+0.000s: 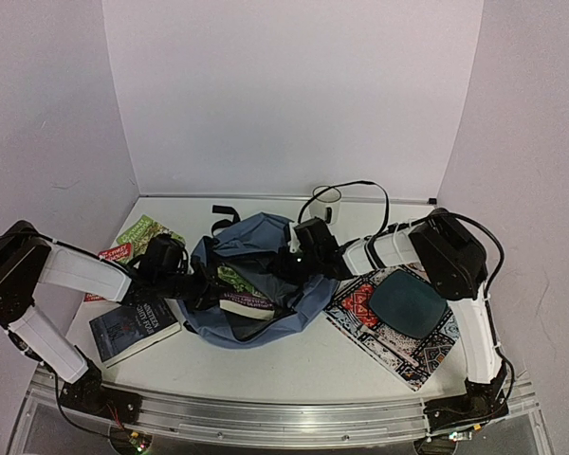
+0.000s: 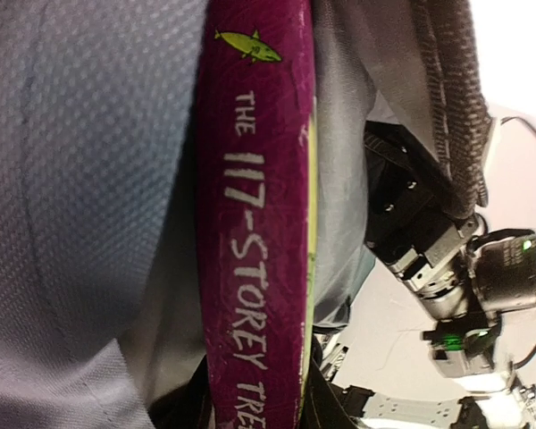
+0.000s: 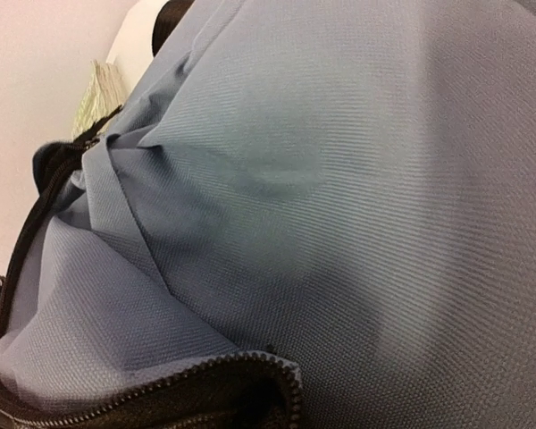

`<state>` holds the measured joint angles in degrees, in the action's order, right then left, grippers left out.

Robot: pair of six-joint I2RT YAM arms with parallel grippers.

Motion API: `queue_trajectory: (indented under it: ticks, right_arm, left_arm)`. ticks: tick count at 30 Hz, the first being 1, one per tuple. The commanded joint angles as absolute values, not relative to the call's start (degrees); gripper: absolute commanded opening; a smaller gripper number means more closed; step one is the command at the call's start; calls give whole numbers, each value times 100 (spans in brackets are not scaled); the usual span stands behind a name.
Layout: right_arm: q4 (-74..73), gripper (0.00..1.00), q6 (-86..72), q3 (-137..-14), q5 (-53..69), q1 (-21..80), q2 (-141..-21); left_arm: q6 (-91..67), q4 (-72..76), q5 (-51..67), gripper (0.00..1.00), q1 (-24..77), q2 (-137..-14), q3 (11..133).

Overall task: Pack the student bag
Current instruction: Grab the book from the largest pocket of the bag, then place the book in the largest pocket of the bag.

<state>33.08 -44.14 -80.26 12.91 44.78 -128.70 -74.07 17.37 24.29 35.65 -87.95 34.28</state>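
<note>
The student bag (image 1: 266, 237), slate blue, lies mid-table with its mouth gaping towards the arms. A book with a purple spine (image 2: 255, 223) sits in that mouth (image 1: 247, 302). My left gripper (image 1: 197, 284) reaches in from the left, and its dark fingers (image 2: 326, 393) press both sides of the spine. My right gripper (image 1: 286, 265) is shut at the bag's right rim. The right wrist view is filled with blue fabric (image 3: 339, 179) and a dark zipper edge (image 3: 250, 362); its fingers are hidden there.
A dark-covered book (image 1: 133, 327) lies on the table left of the bag, and green and red books (image 1: 137, 237) lie behind it. A patterned cloth mat (image 1: 398, 332) with a dark teal item (image 1: 408, 303) lies to the right. Walls close off three sides.
</note>
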Motion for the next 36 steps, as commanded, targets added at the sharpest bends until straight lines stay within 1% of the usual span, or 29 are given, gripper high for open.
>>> queue_trajectory:
  ticks: [1,8,12,18,23,29,36]
  right_arm:
    - [1988,0,-3115,-8628,1778,4770,-12251]
    - [1068,0,-1598,-9424,1818,4765,-11591]
    - [636,0,-912,-9740,1433,4770,-11327]
    - [571,0,-321,-9968,958,4769,-10968]
    - [536,0,-122,-10135,749,4770,-11024]
    - [536,0,-51,-10269,949,4777,-11105]
    - [545,0,241,-10512,1376,4784,-11110]
  left_arm:
    - [-6543,2501,2608,0,3557,-8332,3361]
    - [-5321,2105,3275,0,3482,-8098,3463]
    - [-4956,1575,3321,0,3363,-7743,3467]
    - [-4185,796,3797,0,3070,-7449,3671]
    - [-4062,570,4030,0,2868,-7105,3698]
    - [-4140,749,4651,0,2848,-7334,3739]
    - [-4106,777,5068,0,2862,-7975,4002]
